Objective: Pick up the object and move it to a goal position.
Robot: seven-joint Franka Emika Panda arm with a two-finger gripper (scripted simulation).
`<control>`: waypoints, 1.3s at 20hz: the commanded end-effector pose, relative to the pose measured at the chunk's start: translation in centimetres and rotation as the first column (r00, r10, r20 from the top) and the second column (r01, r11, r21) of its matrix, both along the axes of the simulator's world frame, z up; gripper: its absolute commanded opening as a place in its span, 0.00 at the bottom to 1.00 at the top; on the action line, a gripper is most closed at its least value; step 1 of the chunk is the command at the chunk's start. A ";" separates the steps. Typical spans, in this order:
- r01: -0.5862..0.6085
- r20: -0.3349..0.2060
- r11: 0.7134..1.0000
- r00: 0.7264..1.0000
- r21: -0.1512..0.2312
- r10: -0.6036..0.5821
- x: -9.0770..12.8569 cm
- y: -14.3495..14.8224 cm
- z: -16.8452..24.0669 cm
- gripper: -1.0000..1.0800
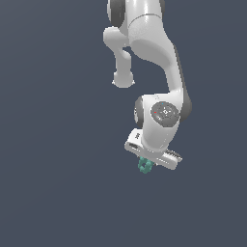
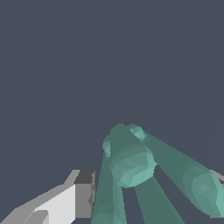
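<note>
Glossy white arm [image 1: 159, 53], dark joints

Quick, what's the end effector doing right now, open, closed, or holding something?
End effector: closed on the teal-green object, which sits between its fingers and sticks out below them.

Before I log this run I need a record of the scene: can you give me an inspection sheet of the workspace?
Surface: plain dark grey-blue, no edge seen.
Job's things: teal-green pronged object sits between the fingers, under the hand; the wrist view shows its prongs close up.
Clutter: nothing seen.
Grippers: white gripper points down, shut on the object.
Cables: nothing seen.
Surroundings: only the white arm; no goal marker seen.
</note>
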State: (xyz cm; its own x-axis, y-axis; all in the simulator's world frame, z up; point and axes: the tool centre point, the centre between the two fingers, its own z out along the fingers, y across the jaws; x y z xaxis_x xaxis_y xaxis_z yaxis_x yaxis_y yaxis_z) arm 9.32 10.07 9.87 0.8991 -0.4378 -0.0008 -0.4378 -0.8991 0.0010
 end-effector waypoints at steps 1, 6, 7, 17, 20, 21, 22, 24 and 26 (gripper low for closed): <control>-0.001 0.001 1.000 1.000 0.000 0.001 -0.2 0.4 0.6 0.00; -0.001 0.001 1.000 1.000 0.000 0.001 -1.1 1.9 2.8 0.00; -0.001 0.001 1.000 1.000 0.000 0.001 -1.3 2.3 3.4 0.00; -0.001 0.001 1.000 1.000 0.000 0.001 -4.8 8.2 12.2 0.00; -0.001 0.001 1.000 1.000 0.000 0.001 -5.7 10.0 14.8 0.00; -0.001 0.001 1.000 1.000 0.000 0.001 -6.0 10.5 15.6 0.00; -0.001 0.001 1.000 1.000 0.000 0.001 -6.3 11.0 16.4 0.00; -0.001 0.001 1.000 1.000 0.000 0.001 -6.7 12.0 17.7 0.00; -0.001 0.001 1.000 1.000 0.000 0.001 -7.1 12.7 18.7 0.00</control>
